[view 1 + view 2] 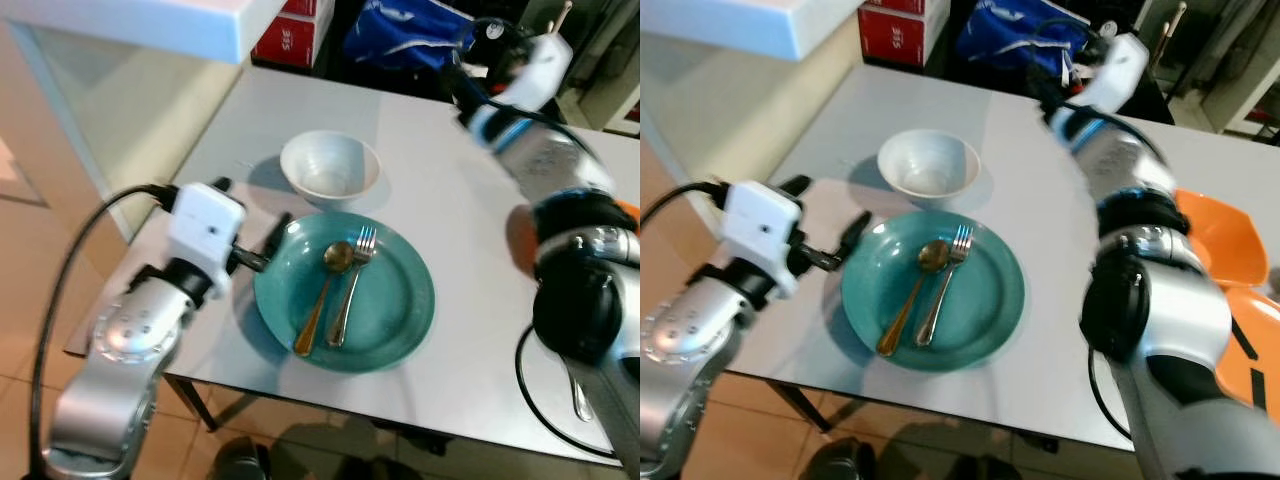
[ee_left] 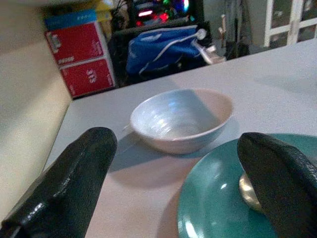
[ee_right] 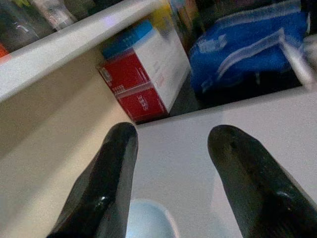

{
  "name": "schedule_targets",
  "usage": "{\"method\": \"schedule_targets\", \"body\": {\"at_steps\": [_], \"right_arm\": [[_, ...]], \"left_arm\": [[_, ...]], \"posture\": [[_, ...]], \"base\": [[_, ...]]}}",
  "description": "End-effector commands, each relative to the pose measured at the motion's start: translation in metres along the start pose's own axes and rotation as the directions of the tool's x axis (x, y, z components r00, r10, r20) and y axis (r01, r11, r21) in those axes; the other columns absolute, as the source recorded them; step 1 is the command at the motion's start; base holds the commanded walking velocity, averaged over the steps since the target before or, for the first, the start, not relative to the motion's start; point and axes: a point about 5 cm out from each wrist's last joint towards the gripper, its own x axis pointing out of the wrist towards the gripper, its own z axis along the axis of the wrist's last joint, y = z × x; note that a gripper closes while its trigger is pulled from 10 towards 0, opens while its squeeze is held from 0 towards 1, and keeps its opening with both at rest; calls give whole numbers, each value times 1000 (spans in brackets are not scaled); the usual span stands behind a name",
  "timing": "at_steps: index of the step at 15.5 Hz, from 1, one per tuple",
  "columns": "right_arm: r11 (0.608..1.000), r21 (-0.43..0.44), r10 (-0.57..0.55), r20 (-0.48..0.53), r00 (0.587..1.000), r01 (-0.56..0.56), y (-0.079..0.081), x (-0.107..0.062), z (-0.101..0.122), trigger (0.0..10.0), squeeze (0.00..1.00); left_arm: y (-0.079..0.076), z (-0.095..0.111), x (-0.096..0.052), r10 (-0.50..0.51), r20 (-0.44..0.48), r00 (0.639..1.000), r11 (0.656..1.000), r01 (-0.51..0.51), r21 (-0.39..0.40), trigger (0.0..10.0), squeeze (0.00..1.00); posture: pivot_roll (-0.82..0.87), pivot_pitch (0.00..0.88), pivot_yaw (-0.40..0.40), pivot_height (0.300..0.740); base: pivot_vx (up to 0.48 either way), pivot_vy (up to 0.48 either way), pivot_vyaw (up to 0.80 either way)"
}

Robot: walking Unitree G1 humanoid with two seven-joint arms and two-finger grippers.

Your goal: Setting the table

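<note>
A teal plate (image 1: 385, 310) lies near the front of the pale table (image 1: 450, 190). On it rest a gold-bowled spoon (image 1: 322, 300) and a fork (image 1: 352, 285), side by side. Just behind the plate stands a white bowl (image 1: 330, 168), which is empty. My left gripper (image 1: 248, 215) hovers at the plate's left rim. It is open, with one finger (image 2: 74, 183) toward the bowl's left side and the other finger (image 2: 282, 178) over the plate's edge. My right gripper (image 3: 176, 134) is stretched out over the table's far side, open and holding nothing.
Red boxes (image 1: 290, 35) and a blue bag (image 1: 410, 35) sit beyond the table's far edge. A white counter (image 1: 150, 25) overhangs at the back left. Orange containers are on the right. A black cable (image 1: 540, 400) loops near the front right corner.
</note>
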Motion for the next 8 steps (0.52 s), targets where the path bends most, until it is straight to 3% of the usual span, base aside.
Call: {"method": "schedule_targets", "body": {"at_steps": [1,4,7,8], "right_arm": [[992,-119,37,27,999,-34,4,-24,4,10000,0],[957,-254,156,48,987,-139,30,-82,-14,10000,0],[923,-275,275,-16,961,-268,52,-130,-61,10000,0],[877,-401,262,-63,963,-265,54,-145,-78,10000,0]], "left_arm": [[-5,6,2,-21,34,999,1000,22,-9,10000,0],[0,12,1,18,64,998,999,-15,-41,10000,0],[1,2,-14,64,16,998,993,-62,-103,10000,0],[-2,-5,-23,65,-17,998,992,-67,-107,10000,0]], "posture": [[77,0,-36,740],[41,0,-2,740],[40,0,-8,740],[41,0,-7,740]], "base": [[0,0,0],[0,0,0],[0,454,0],[0,480,0]]}}
